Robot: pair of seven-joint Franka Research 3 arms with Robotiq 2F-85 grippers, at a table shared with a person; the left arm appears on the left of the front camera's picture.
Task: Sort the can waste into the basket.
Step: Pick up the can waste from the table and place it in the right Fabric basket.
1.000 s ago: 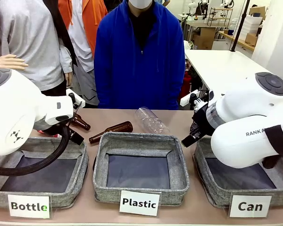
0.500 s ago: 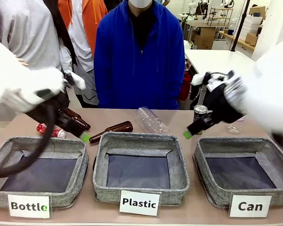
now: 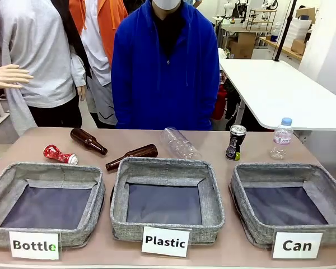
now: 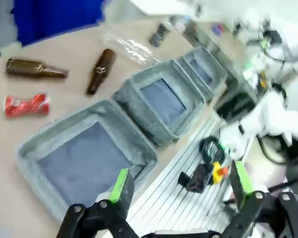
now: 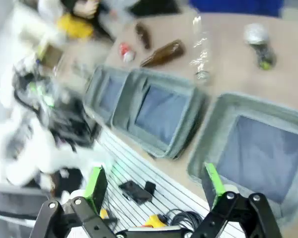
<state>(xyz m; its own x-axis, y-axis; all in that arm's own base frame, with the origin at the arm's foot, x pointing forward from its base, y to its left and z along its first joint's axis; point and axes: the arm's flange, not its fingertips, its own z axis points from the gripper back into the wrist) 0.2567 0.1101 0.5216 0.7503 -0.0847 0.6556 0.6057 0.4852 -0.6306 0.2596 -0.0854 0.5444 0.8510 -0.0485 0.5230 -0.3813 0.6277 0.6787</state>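
— Front view first: how did the cans lie?
— The red can (image 3: 60,154) lay on its side, long axis across the table, silver end toward the robot's right. The dark can (image 3: 235,142) stood upright, axis vertical, just behind the basket (image 3: 243,210).
— And the left wrist view?
— The left pincer (image 4: 181,181) had its fingers spread wide, gripping nothing. The red can (image 4: 27,105) lay far ahead, out past the finger at picture left, near a brown bottle (image 4: 37,68). The dark can (image 4: 160,33) was farther off (blurred).
— Right wrist view?
— The right pincer (image 5: 155,186) was apart too, and empty. The basket (image 5: 260,153) sat just ahead of the finger at picture right, with the dark can (image 5: 258,42) beyond it.
— What could go wrong?
— I judged that a sideways nudge would topple the dark can and let it roll. The crushed red can offers uneven faces, so it could slip, and its carry crosses the Plastic basket (image 3: 213,196).
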